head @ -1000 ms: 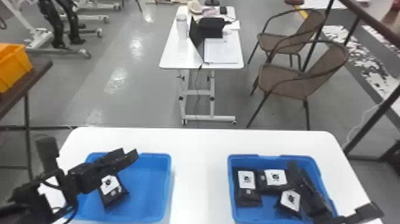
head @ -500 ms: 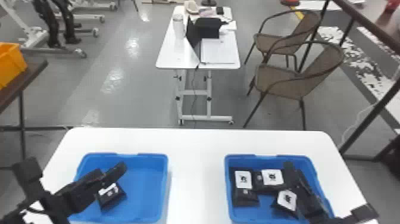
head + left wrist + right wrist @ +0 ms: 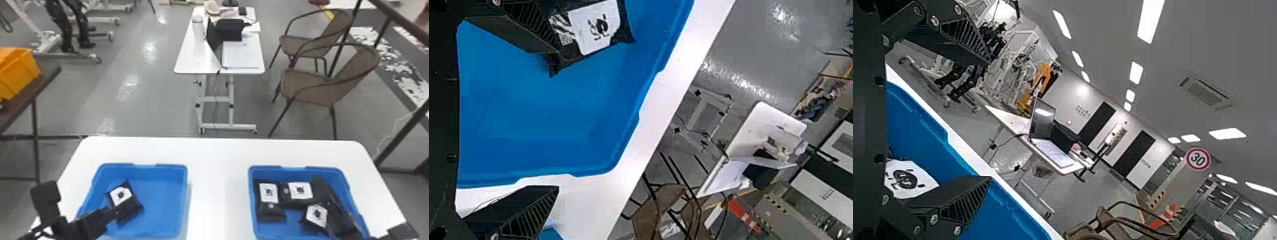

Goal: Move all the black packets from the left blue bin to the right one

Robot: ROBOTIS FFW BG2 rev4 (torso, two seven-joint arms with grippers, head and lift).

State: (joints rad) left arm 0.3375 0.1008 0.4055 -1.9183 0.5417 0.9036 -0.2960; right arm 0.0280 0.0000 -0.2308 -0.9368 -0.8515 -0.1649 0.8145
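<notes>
Table (image 3: 220,198), white, carries the left blue bin (image 3: 162,204) and the right one (image 3: 292,223), set apart. The left gripper (image 3: 81,199) has its fingers spread wide at the left bin; the right gripper (image 3: 360,204) is spread a little less wide at the right bin. One black packet (image 3: 126,201) lies in the left bin (contact with the nearby finger, I cannot tell). At least three more packets (image 3: 271,204) lie in the right bin.

On my feed I count two blue bins (image 3: 162,206), one black packet (image 3: 126,199) in the 7 o'clock one, at least three in the 5 o'clock one, two brown chairs (image 3: 314,87) at 2 o'clock, one orange crate (image 3: 19,73) near 9 o'clock
</notes>
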